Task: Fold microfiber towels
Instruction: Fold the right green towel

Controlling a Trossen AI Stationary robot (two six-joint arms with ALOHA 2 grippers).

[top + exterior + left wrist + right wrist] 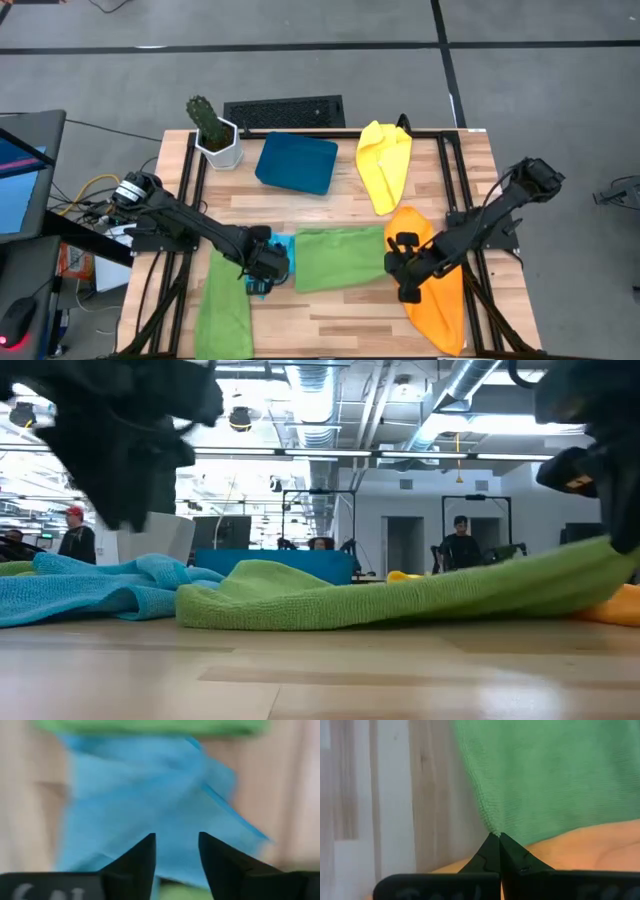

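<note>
Centre-low in the high view, a green towel (pixel 338 258) is held up off the table by the right gripper (pixel 404 268) at its right edge, fingers pressed together on that edge per the right wrist view, orange towel (pixel 436 290) underneath. Left of centre, left gripper (pixel 268 262) hovers over the sky-blue towel (pixel 281 246), fingers apart, nothing between them. 2nd green towel (pixel 223 310) sits lower left, yellow towel (pixel 385 162) upper right, dark teal tray (pixel 296 162) upper middle beside a potted cactus (pixel 212 132).
</note>
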